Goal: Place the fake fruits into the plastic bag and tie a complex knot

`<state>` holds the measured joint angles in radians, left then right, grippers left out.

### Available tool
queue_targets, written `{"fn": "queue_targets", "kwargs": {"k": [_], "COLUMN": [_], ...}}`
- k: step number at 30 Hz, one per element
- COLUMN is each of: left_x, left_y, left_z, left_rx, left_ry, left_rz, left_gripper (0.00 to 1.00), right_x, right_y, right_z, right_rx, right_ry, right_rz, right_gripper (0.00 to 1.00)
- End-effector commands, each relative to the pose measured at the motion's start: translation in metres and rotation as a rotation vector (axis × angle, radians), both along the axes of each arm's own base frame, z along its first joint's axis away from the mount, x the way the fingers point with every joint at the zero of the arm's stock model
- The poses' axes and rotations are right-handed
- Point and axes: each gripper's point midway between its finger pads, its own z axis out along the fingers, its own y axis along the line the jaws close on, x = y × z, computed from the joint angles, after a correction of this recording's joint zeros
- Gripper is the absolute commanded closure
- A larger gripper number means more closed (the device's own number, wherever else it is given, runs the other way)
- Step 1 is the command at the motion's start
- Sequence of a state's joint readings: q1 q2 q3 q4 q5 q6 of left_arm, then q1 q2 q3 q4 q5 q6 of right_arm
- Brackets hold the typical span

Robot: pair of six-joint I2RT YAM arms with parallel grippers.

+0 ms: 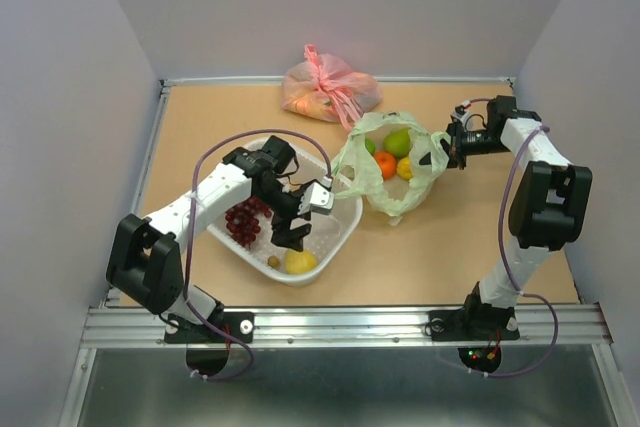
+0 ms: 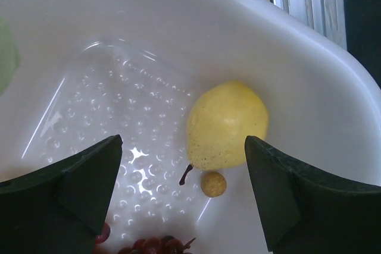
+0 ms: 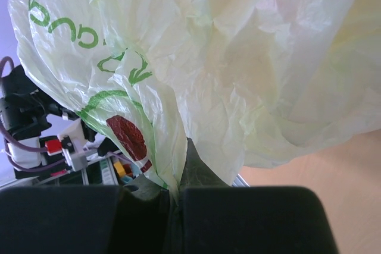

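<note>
Left hand (image 2: pixel 183 165) wide above pear (image 2: pixel 229 123)

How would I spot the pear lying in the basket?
Find the white plastic basket on the left. In its near corner lies the yellow plastic pear, far bigger than the tiny tan ball beside it and unlike the dark red grape bunch.
</note>
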<state>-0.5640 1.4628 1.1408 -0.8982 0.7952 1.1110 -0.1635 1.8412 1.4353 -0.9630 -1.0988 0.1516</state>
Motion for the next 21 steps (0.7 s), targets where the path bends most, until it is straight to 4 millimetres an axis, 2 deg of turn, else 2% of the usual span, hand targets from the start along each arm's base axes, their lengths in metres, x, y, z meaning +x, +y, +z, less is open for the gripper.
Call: {"fn": "queue_targets", "kwargs": {"k": [1, 7, 9, 12, 15, 18, 19, 20, 21], "left_x": [-0.017, -0.025, -0.022, -0.012, 0.011, 0.030, 0.040, 0.047, 0.056], "left_y": [-0.001, 0.007, 0.010, 0.015, 0.014, 0.007, 0.002, 0.003, -0.002], "left_z": [-0.018, -0.054, -0.065, -0.075, -0.085, -0.085, -0.078, -0.078, -0.069], "left_rx": [0.041, 0.124, 0.149, 0.179, 0.206, 0.195, 0.175, 0.170, 0.150], "left_ry": [0.004, -0.007, -0.032, -0.091, -0.179, -0.222, -0.232, -0.214, -0.214], "left_rz": [-0.076, -0.111, -0.091, -0.064, -0.022, 0.020, 0.042, 0.069, 0.085], "left_gripper": [0.01, 0.01, 0.01, 0.01, 0.01, 0.11, 0.16, 0.25, 0.29], "right_x": [0.006, 0.006, 0.006, 0.006, 0.007, 0.009, 0.009, 0.010, 0.010], "right_y": [-0.005, -0.005, -0.005, -0.005, -0.005, -0.005, -0.005, -0.006, -0.005], "right_z": [0.008, 0.009, 0.010, 0.010, 0.010, 0.009, 0.008, 0.009, 0.009], "right_rx": [-0.028, -0.032, -0.028, -0.024, -0.022, -0.018, -0.018, -0.018, -0.018], "right_ry": [-0.046, -0.051, -0.053, -0.055, -0.054, -0.051, -0.048, -0.050, -0.050], "right_rz": [0.002, 0.003, 0.004, 0.005, 0.005, 0.006, 0.005, 0.004, 0.005], "right_gripper": [1.00, 1.00, 0.99, 1.00, 1.00, 0.99, 1.00, 0.99, 1.00]}}
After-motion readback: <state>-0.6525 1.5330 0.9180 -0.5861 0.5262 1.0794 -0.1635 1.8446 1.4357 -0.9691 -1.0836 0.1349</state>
